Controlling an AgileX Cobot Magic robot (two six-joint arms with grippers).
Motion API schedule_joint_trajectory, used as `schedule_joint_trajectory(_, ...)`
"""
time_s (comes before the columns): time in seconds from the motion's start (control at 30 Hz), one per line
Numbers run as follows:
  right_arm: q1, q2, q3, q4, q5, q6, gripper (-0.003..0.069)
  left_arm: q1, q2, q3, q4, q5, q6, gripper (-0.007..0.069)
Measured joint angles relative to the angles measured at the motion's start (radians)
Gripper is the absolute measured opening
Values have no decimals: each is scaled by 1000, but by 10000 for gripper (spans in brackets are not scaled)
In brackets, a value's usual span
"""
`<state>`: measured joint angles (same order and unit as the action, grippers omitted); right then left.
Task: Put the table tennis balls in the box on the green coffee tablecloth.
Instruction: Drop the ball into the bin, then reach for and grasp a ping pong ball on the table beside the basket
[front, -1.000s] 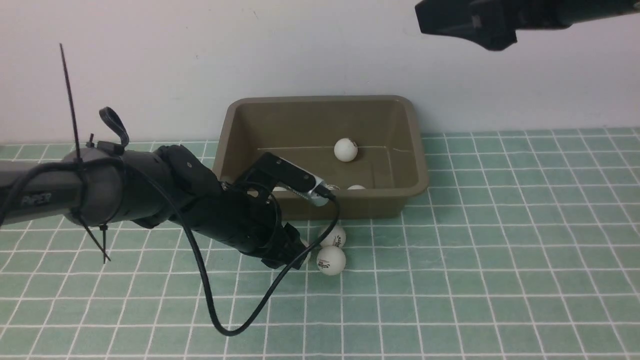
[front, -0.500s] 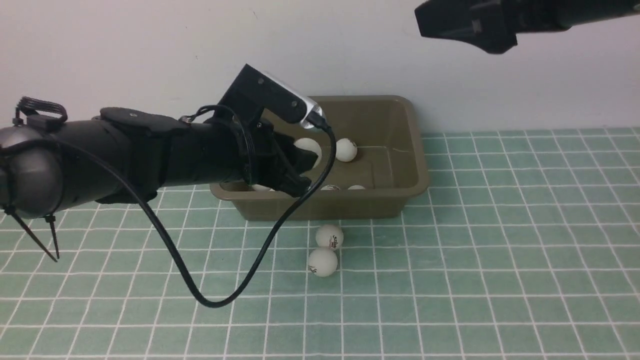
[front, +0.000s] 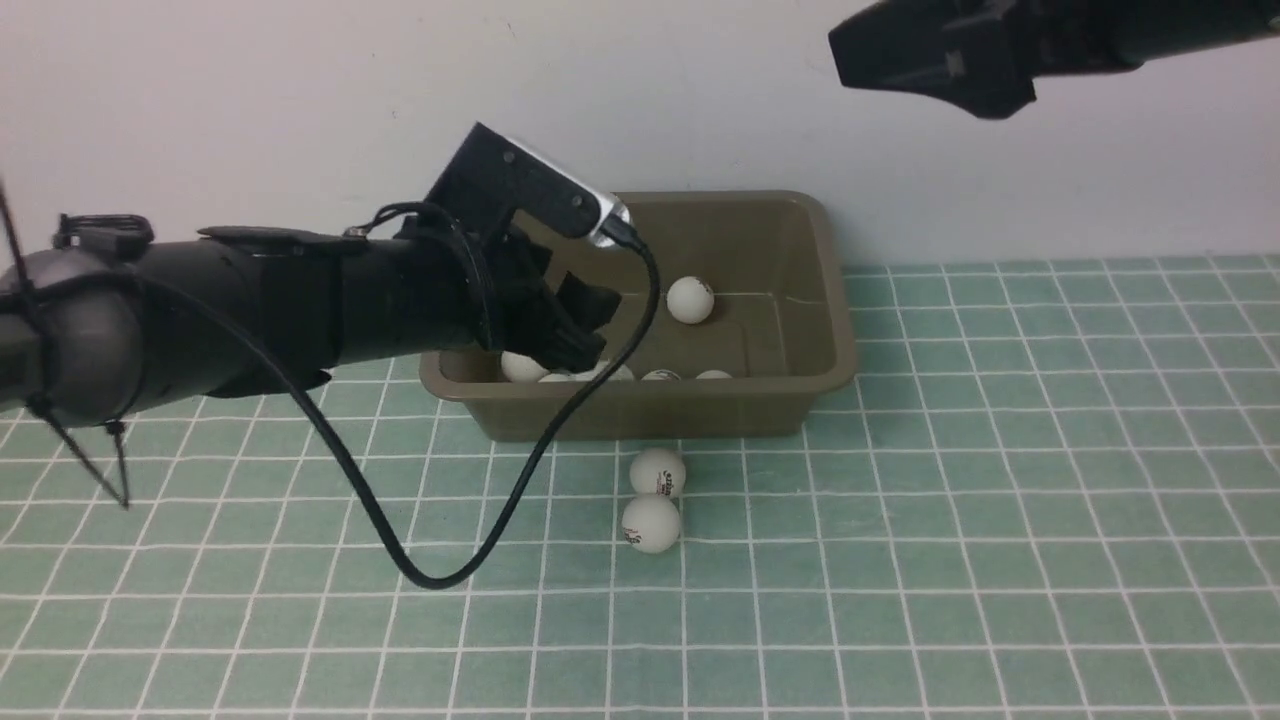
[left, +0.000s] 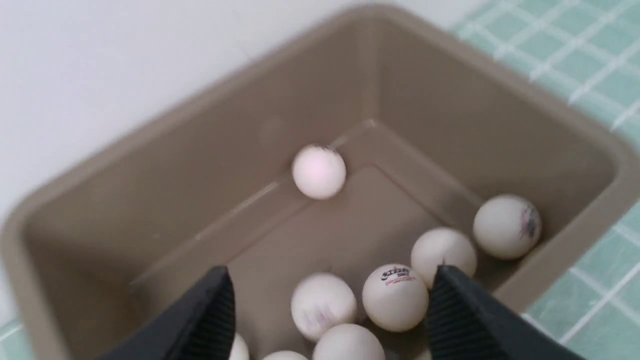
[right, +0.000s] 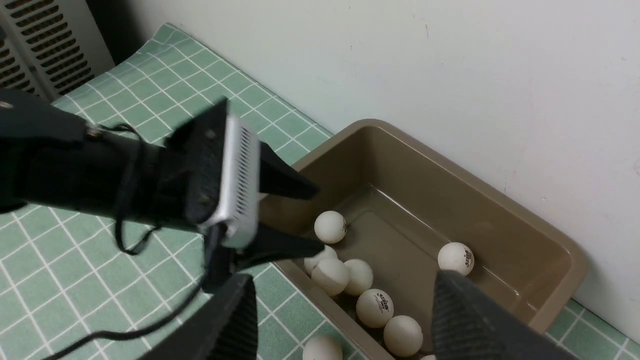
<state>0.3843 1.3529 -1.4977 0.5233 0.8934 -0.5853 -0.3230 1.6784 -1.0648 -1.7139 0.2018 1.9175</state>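
Most of the table tennis balls lie inside the box, clustered along its near wall. One more ball sits alone by the far wall. The front view shows only the tops of that cluster, while the left wrist view looks down onto it at a slant; there the lone ball is blurred. Only the front view shows both balls outside, close together on the green coffee tablecloth just before the box.

The left gripper hangs over the box's left end with its jaws spread and nothing between them. The right gripper is high above the box's right end, side-on in the front view. Its own wrist view shows the jaws wide apart and empty.

The gridded cloth reaches a plain pale wall, with the box close against it. Only the right wrist view shows a slatted white grille past the cloth's end.
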Motion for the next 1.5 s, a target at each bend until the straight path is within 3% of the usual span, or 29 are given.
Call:
schedule_joint_trajectory(0.23,0,0,0,0,0,-8,430,1,-278,177,-1,16,-105,379)
schedule_joint_trajectory(0.43,0,0,0,-1,0,-8,430,1,-368,294,36,194,-209,299)
schedule_joint_trajectory(0.67,0,0,0,-1,0,-8,430,1,-339,315,182,525,-224,229)
schedule_joint_trajectory(0.8,0,0,0,-2,0,-8,430,1,-336,315,358,627,-311,229)
schedule_joint_trajectory(0.93,0,0,0,-2,0,-8,430,1,-336,315,532,590,-506,229)
schedule_joint_trajectory(1.13,0,0,0,-3,0,-8,430,1,-332,315,773,367,-824,229)
schedule_joint_trajectory(1.33,0,0,0,-3,0,-8,430,1,-303,307,797,283,-883,246)
schedule_joint_trajectory(1.5,0,0,0,-2,0,-8,430,1,-187,281,631,283,-786,365)
